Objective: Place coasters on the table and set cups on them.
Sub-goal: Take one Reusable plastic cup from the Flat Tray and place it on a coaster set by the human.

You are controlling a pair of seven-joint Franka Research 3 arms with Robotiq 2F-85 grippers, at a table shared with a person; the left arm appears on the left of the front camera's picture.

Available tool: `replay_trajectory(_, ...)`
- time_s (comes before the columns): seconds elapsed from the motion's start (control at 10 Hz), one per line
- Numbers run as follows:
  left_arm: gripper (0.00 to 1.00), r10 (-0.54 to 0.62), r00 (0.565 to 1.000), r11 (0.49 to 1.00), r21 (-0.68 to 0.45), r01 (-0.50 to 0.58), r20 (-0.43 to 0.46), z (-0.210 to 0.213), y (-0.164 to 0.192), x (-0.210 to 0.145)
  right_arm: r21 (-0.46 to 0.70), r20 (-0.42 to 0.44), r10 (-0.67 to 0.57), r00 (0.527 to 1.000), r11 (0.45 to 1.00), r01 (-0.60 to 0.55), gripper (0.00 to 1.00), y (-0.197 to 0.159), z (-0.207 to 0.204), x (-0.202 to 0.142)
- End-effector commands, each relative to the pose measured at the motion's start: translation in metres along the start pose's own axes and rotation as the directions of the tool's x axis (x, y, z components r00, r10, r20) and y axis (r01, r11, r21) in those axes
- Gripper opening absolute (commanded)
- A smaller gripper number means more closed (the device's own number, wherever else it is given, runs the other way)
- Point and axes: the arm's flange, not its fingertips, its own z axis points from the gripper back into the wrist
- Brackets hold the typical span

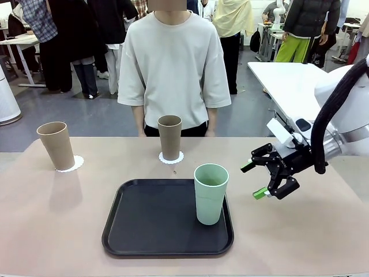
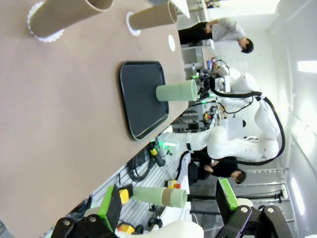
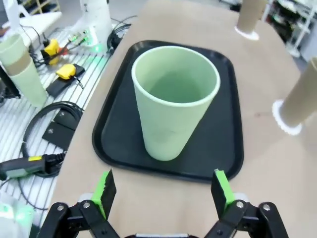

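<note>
The right gripper (image 1: pixel 258 180) hangs well above the table (image 1: pixel 52 231) with its 2 green-padded fingers (image 3: pixel 105 187) spread wide and nothing between them, turned sideways toward the mint green cup (image 1: pixel 210 193), which reads as a line-up for a side grasp on the tumbler's wall. That cup stands upright near the right edge of the black tray (image 1: pixel 144 222), close to the rim but inside it, so the gripper, coming from the right over bare tabletop, has a free lane to it; the tray's raised lip is the one edge the lower finger would have to stay above. The left gripper (image 2: pixel 168 206) is also parted and empty, held well back from the work (its wrist camera looks across the tabletop from a distance). Farther out, 2 tan-brown cups already sit upright on scalloped white coasters: the left cup (image 1: pixel 56 145) on the left coaster (image 1: pixel 75 164) near the table's left side, and the middle cup (image 1: pixel 169 137) on the middle coaster (image 1: pixel 179 157) just beyond the tray, in front of the person (image 1: pixel 173 63) standing at the far edge. So 2 of the 3 settings look finished, and the mint cup is the 1 still waiting. A third white disc (image 2: pixel 171 42) seems to lie on the table to the right of the middle cup, though it is too small to be sure. The right half of the table is open, leaving room to carry the cup out there.
</note>
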Motion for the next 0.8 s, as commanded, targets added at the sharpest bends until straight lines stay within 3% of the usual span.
replay_trajectory(0.0,1.00,0.016,1.000,1.000,-0.004,-0.016,0.007,0.000,-0.004,0.000,0.015,0.045,0.016,0.999,1.000,-0.017,1.00,-0.007,-0.016,-0.019)
replay_trajectory(0.7,1.00,0.016,1.000,1.000,-0.004,-0.016,0.007,0.000,-0.004,0.000,0.041,0.153,-0.093,0.984,0.995,0.087,1.00,-0.017,-0.053,-0.027)
